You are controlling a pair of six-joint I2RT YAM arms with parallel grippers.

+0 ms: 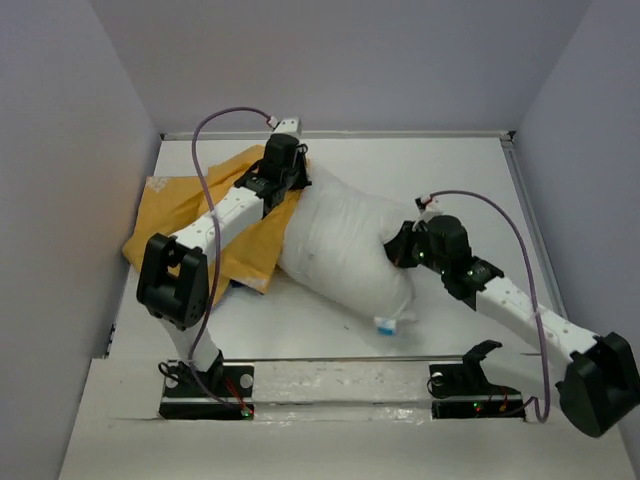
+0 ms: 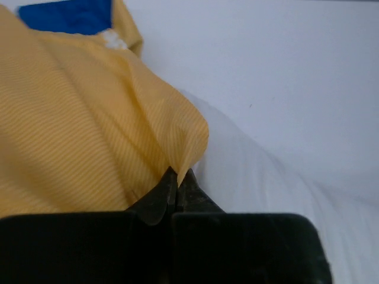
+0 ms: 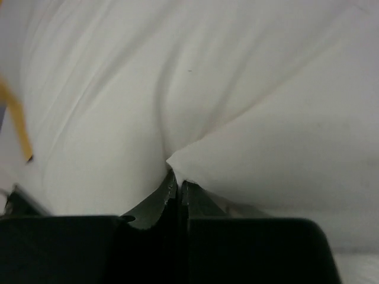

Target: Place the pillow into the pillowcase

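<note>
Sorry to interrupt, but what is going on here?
The job is getting a pillow into a pillowcase. The left gripper is shut on an edge of the yellow pillowcase, and the right gripper is shut on a fold of the white pillow. The pillow lies against the pillowcase, nearly all of it outside.

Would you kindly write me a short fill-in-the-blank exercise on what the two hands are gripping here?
1. The left hand is shut on a ____ fold of the pillowcase.
2. The right hand is shut on a pinch of the pillow, whose fabric is ____.
3. Seen from above, the pillowcase lies to the pillow's ____.
4. The small tag at the pillow's near edge is white and ____.

Missing words: yellow; white; left; blue.
</note>
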